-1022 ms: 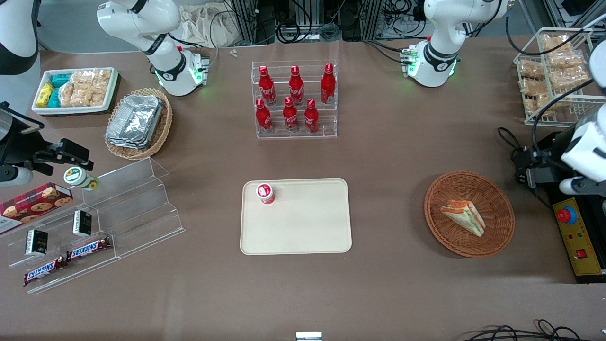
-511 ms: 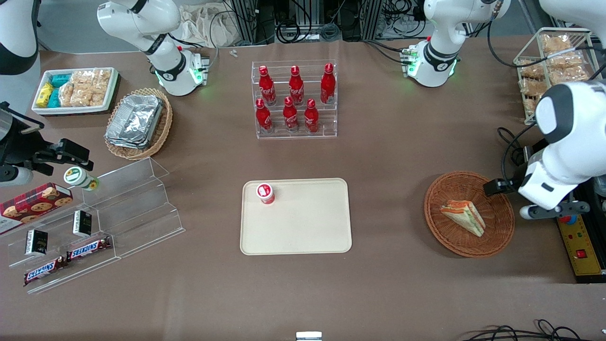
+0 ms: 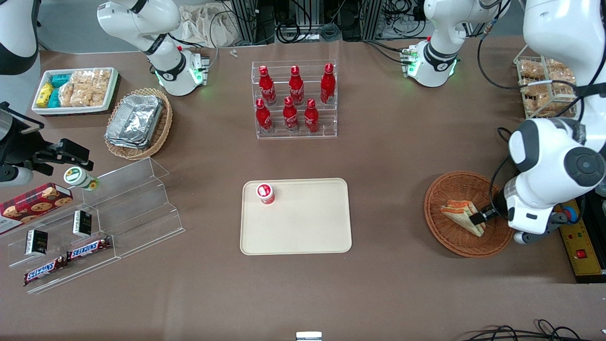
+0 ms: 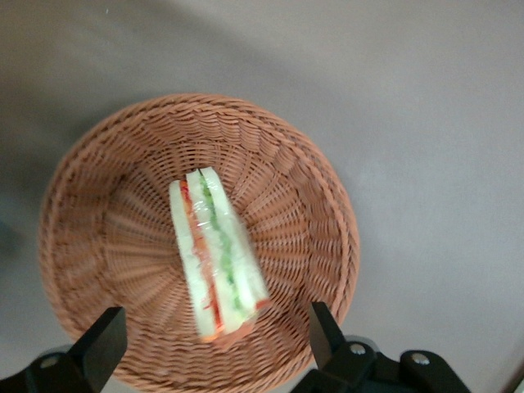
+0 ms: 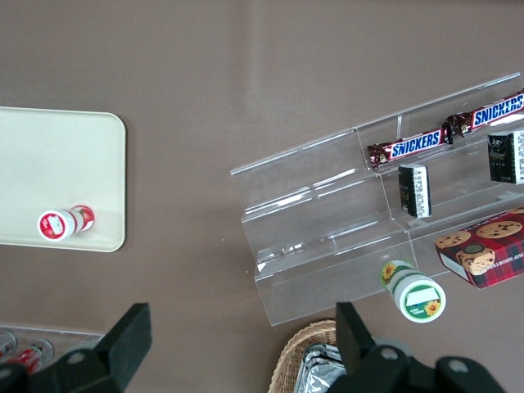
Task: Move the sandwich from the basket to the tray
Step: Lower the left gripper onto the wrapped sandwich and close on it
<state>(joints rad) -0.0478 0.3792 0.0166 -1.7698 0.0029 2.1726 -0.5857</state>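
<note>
Your gripper (image 4: 214,348) hovers above the basket (image 4: 327,205), fingers (image 4: 102,352) spread wide and holding nothing. The sandwich (image 4: 217,258) lies well below them, ungrasped. You have the grasp, lift and carry to the tray (image 3: 303,232) left.

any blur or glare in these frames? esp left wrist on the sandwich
Left wrist view: sandwich slightly soft, its wrap glinting; basket weave readable; open gripper above it. Front view: sharp, even light, glare on the foil containers. Right wrist view: reflections on the acrylic shelf.
</note>
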